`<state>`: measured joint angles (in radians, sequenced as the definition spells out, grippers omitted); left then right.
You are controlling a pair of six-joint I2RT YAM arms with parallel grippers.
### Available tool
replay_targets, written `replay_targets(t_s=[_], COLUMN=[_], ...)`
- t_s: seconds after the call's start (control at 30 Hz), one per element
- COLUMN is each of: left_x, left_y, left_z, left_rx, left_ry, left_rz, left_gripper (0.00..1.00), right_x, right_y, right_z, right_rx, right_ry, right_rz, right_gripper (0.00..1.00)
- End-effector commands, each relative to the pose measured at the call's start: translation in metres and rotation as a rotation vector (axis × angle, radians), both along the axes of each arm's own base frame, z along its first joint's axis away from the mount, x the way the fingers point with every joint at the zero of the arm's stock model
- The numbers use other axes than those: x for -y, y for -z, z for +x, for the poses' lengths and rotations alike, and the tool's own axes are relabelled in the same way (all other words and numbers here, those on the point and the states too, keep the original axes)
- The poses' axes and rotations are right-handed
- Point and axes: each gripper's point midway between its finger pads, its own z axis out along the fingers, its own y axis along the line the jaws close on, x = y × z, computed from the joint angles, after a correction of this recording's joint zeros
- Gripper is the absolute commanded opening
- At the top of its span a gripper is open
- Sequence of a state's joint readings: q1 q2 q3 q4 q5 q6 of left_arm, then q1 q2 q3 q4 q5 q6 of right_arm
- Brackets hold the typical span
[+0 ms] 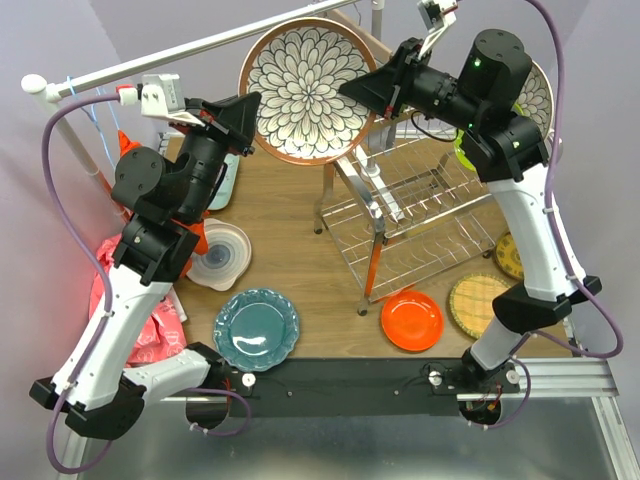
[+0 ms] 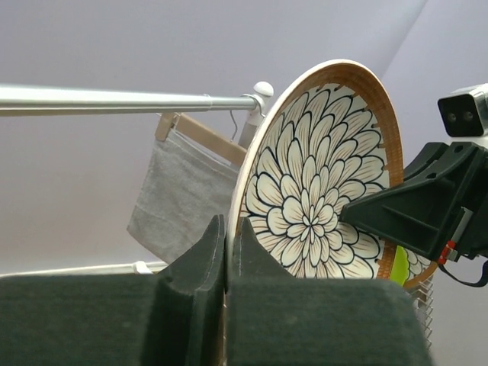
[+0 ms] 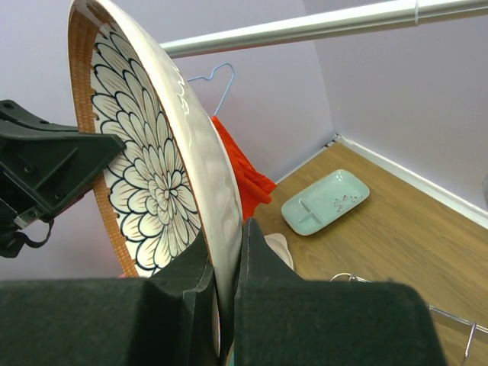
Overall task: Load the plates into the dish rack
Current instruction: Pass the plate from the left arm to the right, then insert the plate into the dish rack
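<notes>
A brown-rimmed white floral plate (image 1: 308, 90) (image 2: 320, 183) (image 3: 145, 175) hangs upright in the air above the table, between both arms. My left gripper (image 1: 252, 115) (image 2: 227, 236) is shut on its left rim. At the opposite rim my right gripper (image 1: 360, 88) (image 3: 226, 252) is shut on the edge. The metal wire dish rack (image 1: 420, 215) stands below and to the right. On the table lie a teal scalloped plate (image 1: 256, 328), an orange plate (image 1: 411, 319), a yellow woven plate (image 1: 478, 303) and a white-grey swirl plate (image 1: 222, 255). A second floral plate (image 1: 537, 98) shows behind the right arm.
A long white clothes rail (image 1: 200, 48) crosses the back, with a grey cloth on a wooden hanger (image 2: 179, 198). A pale green divided tray (image 3: 326, 202) lies at the back left and orange cloth hangs there from a blue hanger. A dark-yellow patterned plate (image 1: 508, 255) sits at the right edge.
</notes>
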<state>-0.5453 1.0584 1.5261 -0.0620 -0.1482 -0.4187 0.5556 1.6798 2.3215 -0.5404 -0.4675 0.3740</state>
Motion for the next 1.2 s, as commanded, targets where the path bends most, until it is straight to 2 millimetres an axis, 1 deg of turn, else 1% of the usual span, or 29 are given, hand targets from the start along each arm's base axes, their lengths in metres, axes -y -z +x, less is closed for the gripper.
replay_targets(t_s=[0.0,0.03,0.07,0.1,0.2,0.37,0.4,0.43,0.47,0.5,0.53,0.57,0.63,0.67,0.7,0.73,0.77,0.8,0.83,0.87,0.9,0.93,0.97,1.0,1.03,1.07,1.1,1.13,1.17], left_x=[-0.008,-0.007,-0.006,-0.006,-0.006,-0.010,-0.011,-0.016,-0.018,-0.024,-0.031,-0.033,-0.044,-0.046,-0.049,-0.052,-0.053,-0.054,-0.056,-0.054,-0.055,-0.057,-0.055,-0.056,-0.058,-0.056,-0.056,-0.056,-0.054], left_y=[-0.043,-0.041,-0.040,-0.040,-0.037,-0.039,-0.038,-0.040,-0.037,-0.036,-0.038,-0.033,-0.032,-0.027,-0.025,-0.024,-0.018,-0.014,-0.012,-0.004,0.000,0.004,0.014,0.019,0.023,0.039,0.046,0.051,0.064], left_z=[-0.021,-0.020,-0.019,-0.020,-0.020,-0.026,-0.026,-0.030,-0.030,-0.031,-0.037,-0.036,-0.041,-0.040,-0.038,-0.040,-0.038,-0.036,-0.036,-0.033,-0.031,-0.031,-0.027,-0.025,-0.025,-0.020,-0.018,-0.017,-0.014], left_rx=[0.125,0.121,0.118,0.118,0.116,0.131,0.132,0.140,0.142,0.139,0.149,0.143,0.142,0.130,0.120,0.117,0.102,0.090,0.086,0.065,0.055,0.048,0.025,0.013,0.008,-0.031,-0.047,-0.057,-0.084], left_ry=[0.037,0.040,0.042,0.047,0.048,0.044,0.038,0.028,0.013,-0.010,-0.026,-0.042,-0.079,-0.094,-0.116,-0.125,-0.134,-0.148,-0.155,-0.160,-0.170,-0.176,-0.181,-0.193,-0.198,-0.205,-0.215,-0.216,-0.217], left_rz=[-0.152,-0.155,-0.154,-0.158,-0.159,-0.162,-0.160,-0.162,-0.154,-0.161,-0.166,-0.156,-0.166,-0.154,-0.148,-0.145,-0.132,-0.125,-0.118,-0.104,-0.098,-0.094,-0.080,-0.076,-0.077,-0.056,-0.051,-0.050,-0.040], left_gripper=[0.28,0.34,0.40,0.48,0.57,0.65,0.68,0.68,0.69,0.69,0.69,0.69,0.69,0.69,0.69,0.69,0.69,0.69,0.69,0.70,0.69,0.69,0.70,0.69,0.69,0.69,0.69,0.70,0.69], right_x=[0.012,0.016,0.018,0.022,0.031,0.046,0.050,0.054,0.057,0.063,0.067,0.073,0.085,0.092,0.101,0.106,0.111,0.123,0.130,0.135,0.148,0.154,0.158,0.166,0.175,0.180,0.185,0.198,0.204], right_y=[-0.030,-0.037,-0.038,-0.041,-0.046,-0.054,-0.054,-0.057,-0.059,-0.060,-0.063,-0.068,-0.073,-0.078,-0.081,-0.082,-0.084,-0.088,-0.087,-0.086,-0.091,-0.092,-0.085,-0.085,-0.089,-0.089,-0.081,-0.085,-0.084], right_z=[-0.004,-0.005,-0.003,-0.002,0.002,0.004,0.007,0.004,0.004,0.007,0.006,0.002,0.002,-0.003,-0.001,0.000,-0.001,-0.003,-0.002,-0.001,-0.007,-0.009,-0.005,-0.006,-0.015,-0.019,-0.014,-0.021,-0.023], right_rx=[0.076,0.091,0.095,0.104,0.122,0.149,0.157,0.168,0.177,0.189,0.199,0.217,0.245,0.263,0.273,0.276,0.283,0.297,0.296,0.297,0.320,0.326,0.317,0.338,0.358,0.374,0.373,0.389,0.397], right_ry=[0.001,0.007,0.018,0.031,0.064,0.106,0.119,0.129,0.138,0.160,0.170,0.181,0.215,0.229,0.259,0.273,0.287,0.317,0.334,0.352,0.386,0.404,0.422,0.452,0.494,0.520,0.549,0.606,0.634], right_rz=[0.045,0.053,0.054,0.057,0.061,0.062,0.056,0.058,0.057,0.052,0.051,0.053,0.046,0.049,0.046,0.045,0.045,0.046,0.039,0.034,0.030,0.025,0.008,-0.013,-0.018,-0.030,-0.063,-0.067,-0.080], right_gripper=[0.01,0.01,0.01,0.01,0.01,0.01,0.01,0.01,0.01,0.01,0.01,0.01,0.01,0.01,0.00,0.00,0.01,0.01,0.01,0.01,0.01,0.00,0.00,0.00,0.01,0.01,0.01,0.01,0.01])
